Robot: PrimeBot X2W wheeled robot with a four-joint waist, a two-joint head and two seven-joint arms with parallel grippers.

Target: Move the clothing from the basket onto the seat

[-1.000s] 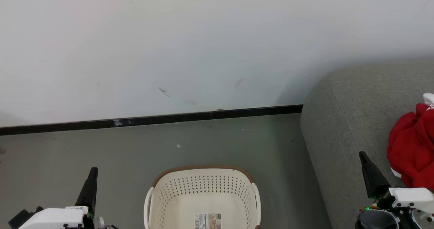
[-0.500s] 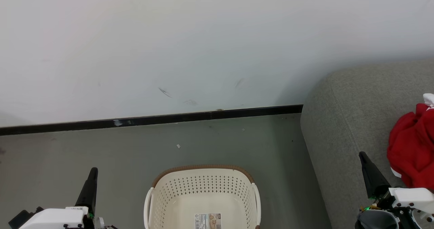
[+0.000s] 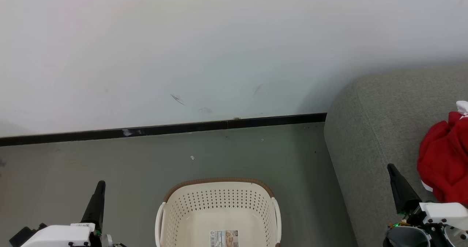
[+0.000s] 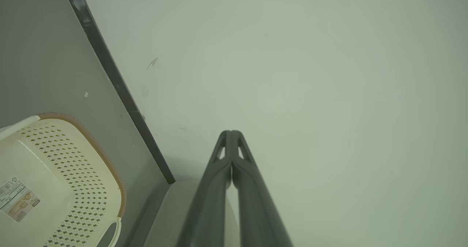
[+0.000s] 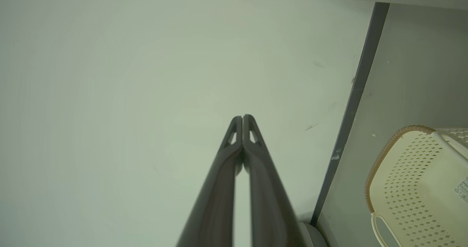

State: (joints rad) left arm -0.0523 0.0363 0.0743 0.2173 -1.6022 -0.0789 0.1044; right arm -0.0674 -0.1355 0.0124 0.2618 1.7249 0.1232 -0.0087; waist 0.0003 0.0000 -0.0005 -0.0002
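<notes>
My left gripper (image 3: 100,184) is clenched, its two dark fingers pressed together with nothing between them. In the head view it rises at 7 o'clock over the grey floor (image 3: 146,159). My right gripper (image 3: 390,166) is clenched as well and grasps nothing. It stands at 4 o'clock, its tip in front of the grey seat (image 3: 373,122). In each wrist view the closed fingers point at the pale wall (image 3: 219,38).

The basket (image 3: 219,181) sits on the floor at 6 o'clock, between my two grippers and apart from both. Its brown rim faces the wall, and its near part is cut off by the picture's bottom edge. Its perforated cream walls and bare bottom show, with a barcode label (image 3: 223,238) stuck to the bottom. The basket lies at 8 o'clock in the left wrist view and at 4 o'clock in the right wrist view. A strip of floor separates it from the seat.

The clothing (image 3: 442,163) lies on the seat between 3 and 4 o'clock, a crumpled red heap cut off by the right edge. A small white piece (image 3: 463,106) sits at its 12 o'clock end and a bit of white trim at its 6 o'clock end. The heap is at 2 o'clock from my right gripper's tip, near it but apart.

A black baseboard (image 3: 164,129) runs along the foot of the wall from 9 o'clock to the seat's rounded corner.
</notes>
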